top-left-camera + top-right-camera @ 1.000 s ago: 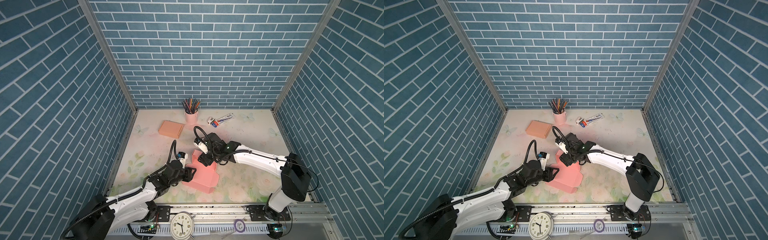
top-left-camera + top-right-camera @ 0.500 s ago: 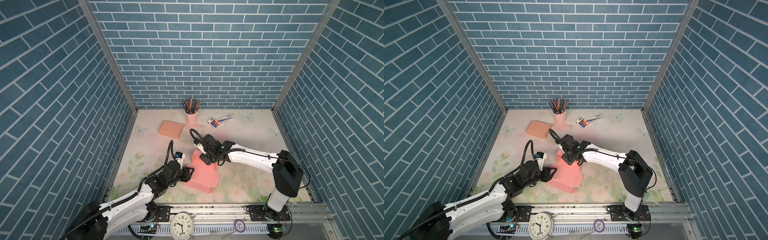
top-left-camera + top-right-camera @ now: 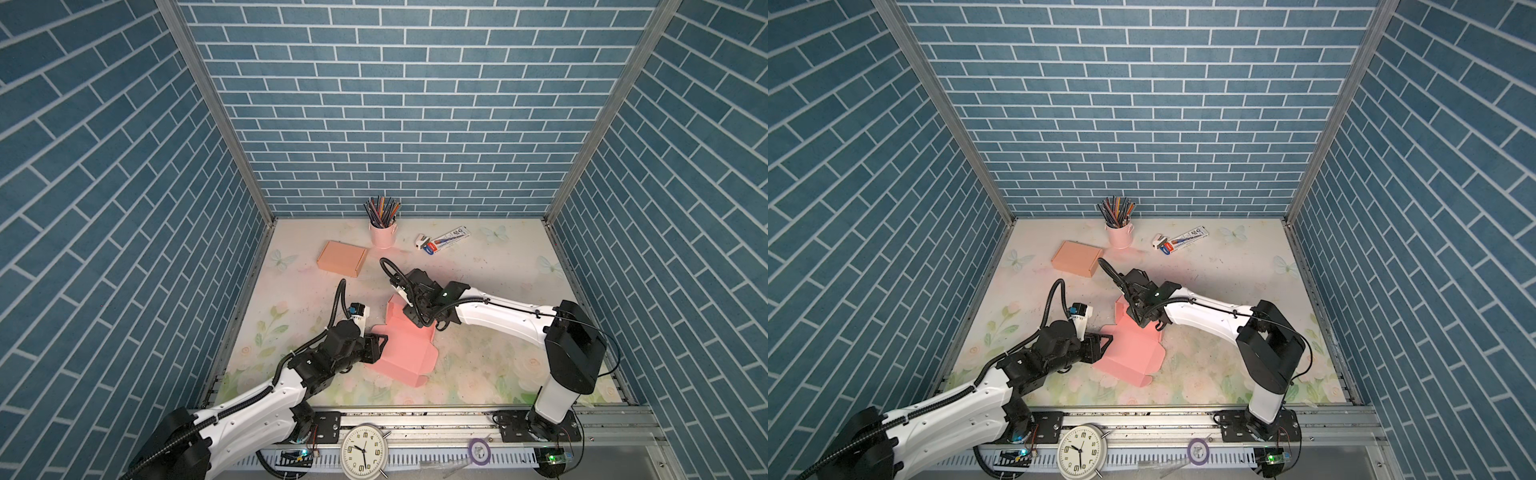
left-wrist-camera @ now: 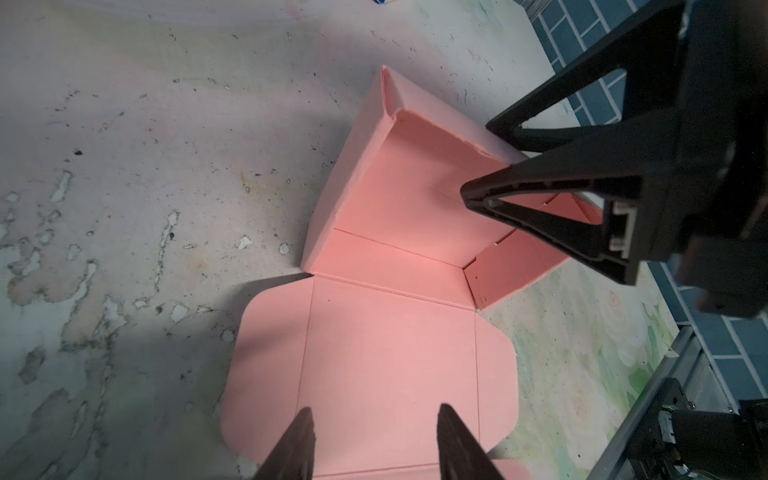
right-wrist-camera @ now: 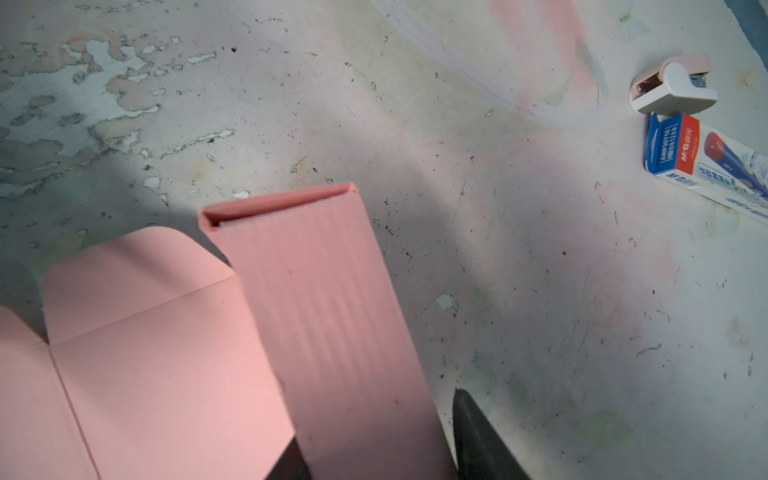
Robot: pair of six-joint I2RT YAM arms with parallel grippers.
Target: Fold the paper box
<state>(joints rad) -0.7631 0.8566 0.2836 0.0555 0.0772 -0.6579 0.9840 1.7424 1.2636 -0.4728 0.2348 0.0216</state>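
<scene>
Paper box (image 3: 399,353): right fingers (image 4: 561,199) straddle its wall (image 4: 436,166), grip unclear; left wrist alone shows left fingers (image 4: 455,449) apart, empty.

We find the paper box (image 3: 405,353) near the table's (image 3: 498,266) middle. From it, the closed carton (image 3: 342,258) lies at eleven o'clock, the pencil cup (image 3: 383,235) at twelve, the stapler (image 3: 422,240) just beside the pen pack (image 3: 451,238) at one, and the clock (image 3: 364,451) at six.
</scene>
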